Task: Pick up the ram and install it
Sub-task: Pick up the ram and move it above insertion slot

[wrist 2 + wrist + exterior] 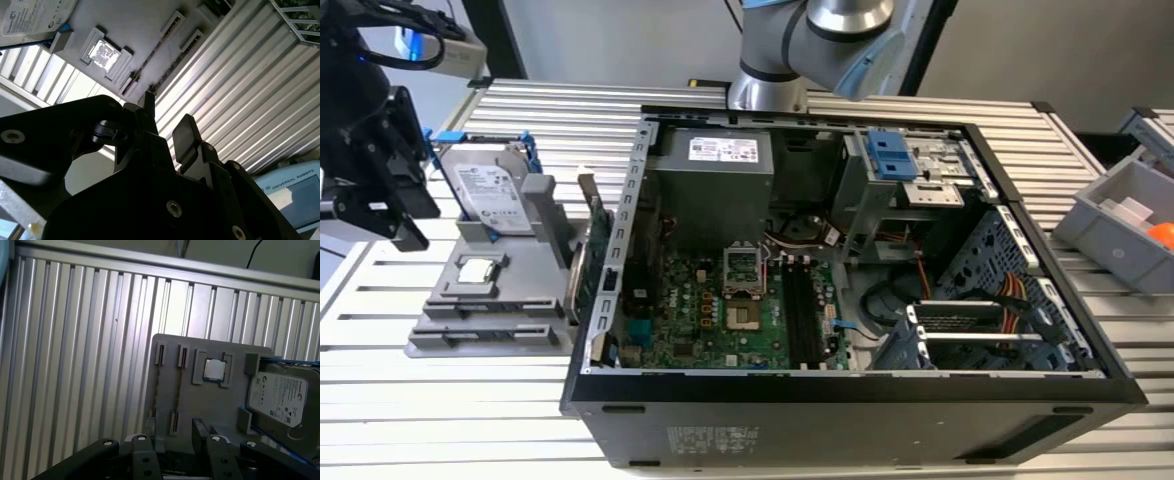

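The ram (pixel 178 390) stands on edge in a slot of the grey holder (pixel 220 347), so it shows as a thin line beside the processor chip (pixel 215 369). The second wrist view has the ram (pixel 152 57) as a thin dotted strip. My gripper (pixel 175 432) hangs open above the near end of that slot, apart from the ram, with nothing between its fingers (pixel 185 131). In the exterior view my gripper (pixel 394 215) is high at the exterior view's left, beside the holder (pixel 487 335). The open computer case (pixel 854 385) shows its memory slots (pixel 803 315) on the motherboard.
A silver hard drive (pixel 494 190) in a blue frame stands on the holder. A green card (pixel 598 255) stands between the holder and the case. A grey bin (pixel 1121 225) sits at the exterior view's right. The ribbed metal table (pixel 75 365) surrounds everything.
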### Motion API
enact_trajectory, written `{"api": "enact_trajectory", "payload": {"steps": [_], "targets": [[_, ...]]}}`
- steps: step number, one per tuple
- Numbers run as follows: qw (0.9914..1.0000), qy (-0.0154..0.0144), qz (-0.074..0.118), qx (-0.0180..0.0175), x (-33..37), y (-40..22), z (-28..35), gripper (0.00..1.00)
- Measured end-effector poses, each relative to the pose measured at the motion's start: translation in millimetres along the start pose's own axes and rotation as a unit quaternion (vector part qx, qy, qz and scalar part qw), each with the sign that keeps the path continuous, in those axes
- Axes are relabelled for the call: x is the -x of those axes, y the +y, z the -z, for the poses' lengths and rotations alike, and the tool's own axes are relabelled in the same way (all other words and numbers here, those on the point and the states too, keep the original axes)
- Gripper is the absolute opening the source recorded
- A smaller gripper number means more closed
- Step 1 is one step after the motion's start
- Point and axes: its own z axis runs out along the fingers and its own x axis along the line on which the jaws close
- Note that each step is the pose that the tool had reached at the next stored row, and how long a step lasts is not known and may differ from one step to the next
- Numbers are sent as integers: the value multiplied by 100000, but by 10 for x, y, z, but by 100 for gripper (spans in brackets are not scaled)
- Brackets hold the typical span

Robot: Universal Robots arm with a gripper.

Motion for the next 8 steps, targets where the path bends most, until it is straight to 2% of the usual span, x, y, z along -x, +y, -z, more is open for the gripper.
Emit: {"api": "enact_trajectory", "payload": {"steps": [8], "targets": [[100000, 157, -3, 26, 0, -1, -46, 100]]}}
